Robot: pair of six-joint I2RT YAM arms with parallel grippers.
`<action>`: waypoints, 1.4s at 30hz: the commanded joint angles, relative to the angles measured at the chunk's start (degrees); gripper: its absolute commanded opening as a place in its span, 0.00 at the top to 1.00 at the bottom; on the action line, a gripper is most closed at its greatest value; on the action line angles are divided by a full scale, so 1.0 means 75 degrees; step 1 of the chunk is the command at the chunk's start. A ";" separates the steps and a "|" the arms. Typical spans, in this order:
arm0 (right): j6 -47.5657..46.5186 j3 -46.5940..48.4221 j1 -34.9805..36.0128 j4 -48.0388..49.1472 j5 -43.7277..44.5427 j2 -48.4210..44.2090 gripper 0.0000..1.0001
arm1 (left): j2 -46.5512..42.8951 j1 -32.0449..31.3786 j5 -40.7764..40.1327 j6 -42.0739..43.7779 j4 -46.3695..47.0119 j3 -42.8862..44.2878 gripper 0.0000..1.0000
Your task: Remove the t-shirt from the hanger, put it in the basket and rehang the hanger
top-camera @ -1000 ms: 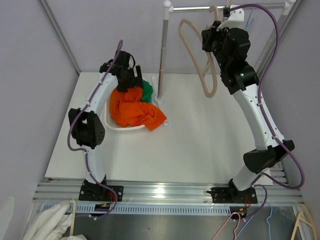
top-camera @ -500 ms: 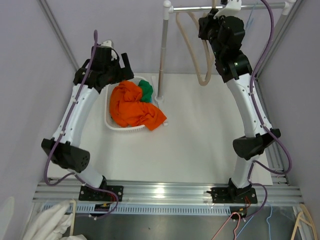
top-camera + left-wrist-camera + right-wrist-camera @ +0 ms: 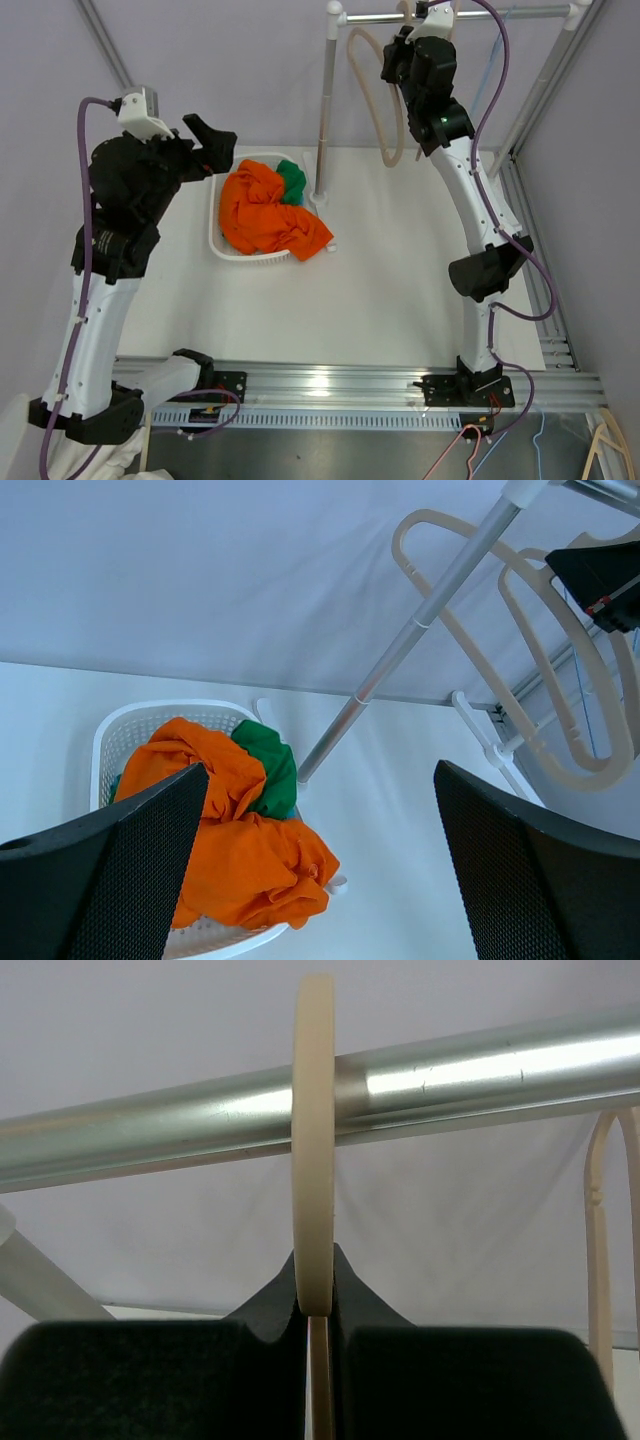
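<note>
An orange t-shirt [image 3: 265, 215] lies crumpled in a white basket [image 3: 217, 245] with a green cloth [image 3: 292, 180]; both also show in the left wrist view, the t-shirt [image 3: 230, 850] spilling over the basket rim [image 3: 140, 715]. A bare cream hanger [image 3: 385, 110] hangs by its hook [image 3: 315, 1160] over the metal rail [image 3: 480, 1070]. My right gripper [image 3: 318, 1315] is shut on the hanger just below the rail. My left gripper [image 3: 320, 865] is open and empty, raised high at the left of the basket [image 3: 205, 140].
The rack's upright pole [image 3: 325, 100] stands just to the right of the basket on a white foot. A second cream hanger [image 3: 600, 1260] hangs further along the rail. A blue wire hanger [image 3: 495, 60] hangs at the back right. White cloth [image 3: 85, 450] lies below the table's near left corner.
My left arm has swung up and to the left, away from the basket, with open jaws. My right gripper has carried the bare hanger left along the rail.
</note>
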 commanded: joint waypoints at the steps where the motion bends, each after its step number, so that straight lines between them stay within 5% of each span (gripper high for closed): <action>1: 0.0058 0.0301 -0.0023 0.0487 0.0035 0.0035 1.00 | 0.0148 -0.0019 -0.0068 0.0151 0.0190 -0.0203 0.00; 6: 0.0011 0.0172 0.0000 0.0476 -0.0001 -0.0093 0.65 | 0.0090 -0.0030 -0.0115 0.0139 0.0178 -0.0250 0.00; 11: -0.0479 0.0125 0.0082 0.0242 0.0153 -0.0865 0.52 | -0.0133 -0.0054 -0.0045 0.0163 0.0295 -0.0274 0.01; 13: -0.0773 -0.0575 0.0257 0.0590 0.0140 -0.1914 0.35 | -0.0320 -0.0054 0.0014 0.0209 0.0342 -0.0285 0.01; 15: -0.1218 -0.1835 0.0480 0.1036 0.0386 -0.2773 0.01 | -0.0496 -0.0054 0.0107 0.0268 0.0400 -0.0320 0.00; 27: -0.0834 -0.6457 0.1839 0.0452 0.0796 -0.7870 0.01 | -0.1738 -0.0066 0.1325 0.0058 0.0577 -0.1372 0.01; 42: 0.0995 -0.9472 0.1957 -0.2722 0.0620 -1.0698 0.01 | -0.3894 -0.0066 0.2369 -0.0142 0.0236 -0.4526 0.01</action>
